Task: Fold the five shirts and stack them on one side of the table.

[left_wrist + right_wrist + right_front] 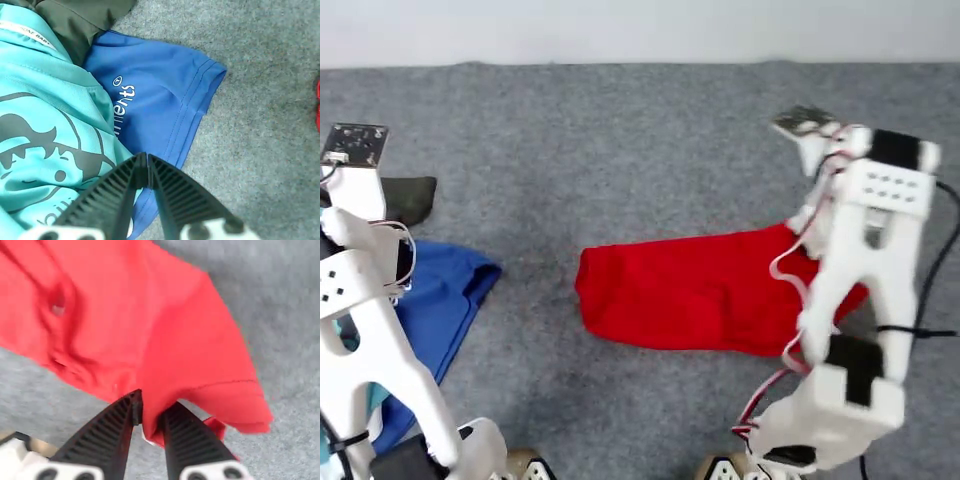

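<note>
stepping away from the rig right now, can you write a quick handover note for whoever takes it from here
Left pincer: shut, holding nothing, above where the teal shirt overlaps the blue shirt.
Right pincer: shut on an edge of the red shirt.
Things: the red shirt lies mid table, apart from the others. The teal, blue and a dark green shirt overlap in a loose heap on the left arm's side.
Done: three shirts gathered on one side; I cannot tell if they are properly folded.
Left: finish folding the red shirt, add it to the heap, tidy the stack.
</note>
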`<control>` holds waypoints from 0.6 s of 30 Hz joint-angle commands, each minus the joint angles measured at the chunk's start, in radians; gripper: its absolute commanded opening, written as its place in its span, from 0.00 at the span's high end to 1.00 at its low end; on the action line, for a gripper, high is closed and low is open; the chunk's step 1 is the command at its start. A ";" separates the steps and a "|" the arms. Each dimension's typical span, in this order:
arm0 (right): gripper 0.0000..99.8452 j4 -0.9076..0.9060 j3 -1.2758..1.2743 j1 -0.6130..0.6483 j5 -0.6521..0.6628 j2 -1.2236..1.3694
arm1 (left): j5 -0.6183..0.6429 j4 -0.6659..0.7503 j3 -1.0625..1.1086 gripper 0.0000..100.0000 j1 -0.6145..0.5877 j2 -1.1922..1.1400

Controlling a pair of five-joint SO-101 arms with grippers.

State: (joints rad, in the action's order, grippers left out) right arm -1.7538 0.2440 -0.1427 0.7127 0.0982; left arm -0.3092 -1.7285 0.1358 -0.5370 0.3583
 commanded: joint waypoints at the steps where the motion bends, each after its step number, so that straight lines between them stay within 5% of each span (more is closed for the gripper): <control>1: 0.99 -0.041 -0.018 0.163 -0.100 -0.143 | -0.008 -0.025 -0.074 0.98 0.002 0.037; 9: 0.99 -0.012 -0.017 0.472 -0.299 -0.094 | -0.008 -0.026 -0.150 0.98 0.003 0.037; 18: 0.99 0.096 -0.017 0.622 -0.350 0.048 | -0.008 -0.025 -0.148 0.98 0.003 0.038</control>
State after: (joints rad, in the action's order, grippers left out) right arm -1.6939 0.2225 0.4434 0.3751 0.1320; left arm -0.3092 -1.7315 0.0238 -0.5370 0.3598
